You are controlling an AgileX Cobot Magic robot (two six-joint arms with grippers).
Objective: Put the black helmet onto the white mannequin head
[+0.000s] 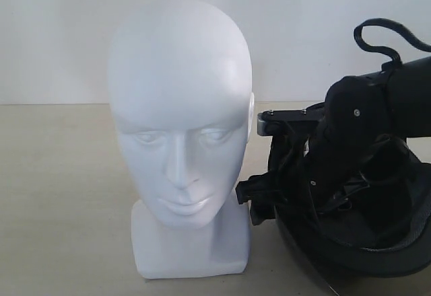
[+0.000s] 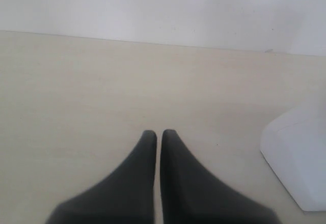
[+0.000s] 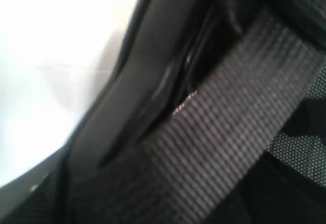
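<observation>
Black helmet [image 1: 397, 245], opening upward, at front right corner of counter [image 1: 60, 195], right end effector [image 1: 325, 167] inside among straps [image 3: 229, 127] (grip cannot be told); white mannequin head [image 1: 178, 128] upright beside, front-centre; left end effector [image 2: 158, 132] pressed together near head's base.

Glossy white mannequin head [image 1: 178, 128], black helmet [image 1: 377, 259], grey-black ribbed-weave strap [image 3: 229, 127], pale beige table [image 1: 60, 195]

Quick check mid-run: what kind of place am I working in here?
Probably a plain lab or test bench rather than a shop: a pale wood-look tabletop, a blank white wall behind it, and the white mannequin head beside the black helmet as props.
</observation>
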